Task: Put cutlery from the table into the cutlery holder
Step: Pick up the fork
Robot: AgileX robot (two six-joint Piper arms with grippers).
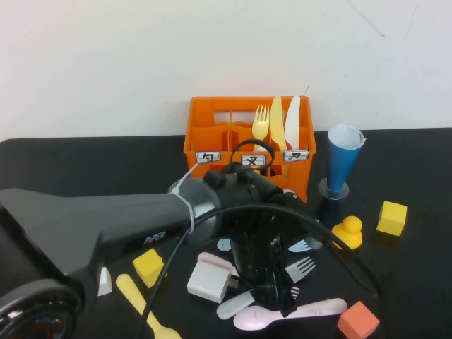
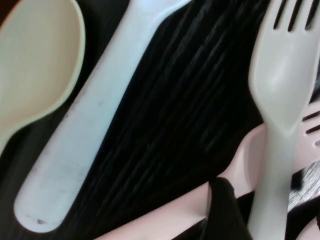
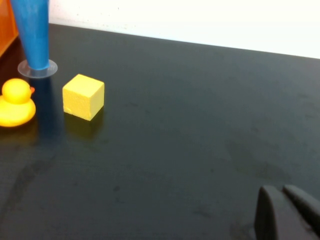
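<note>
I am watching the left gripper (image 1: 274, 286) hanging low over a cluster of cutlery on the matte black tabletop (image 1: 70, 162), at six o'clock from the orange slotted plastic crate (image 1: 212, 134). The fingers of this tool are standing apart.

The high view is showing a grey plastic fork (image 1: 302, 268) at its two o'clock, a pink plastic spoon (image 1: 289, 314) at five and a pale blue plastic handle (image 1: 236, 305) at eleven. Only the left wrist view is resolving them up close: the grey fork (image 2: 282, 100) is lying across a pink fork, with the pale blue handle (image 2: 75, 150) apart beside it.

The right gripper (image 3: 282, 202) is appearing in its own wrist view alone, tips resting together over bare tabletop, well apart from a yellow foam cube (image 3: 83, 96) and a yellow rubber duck (image 3: 16, 102).
</note>
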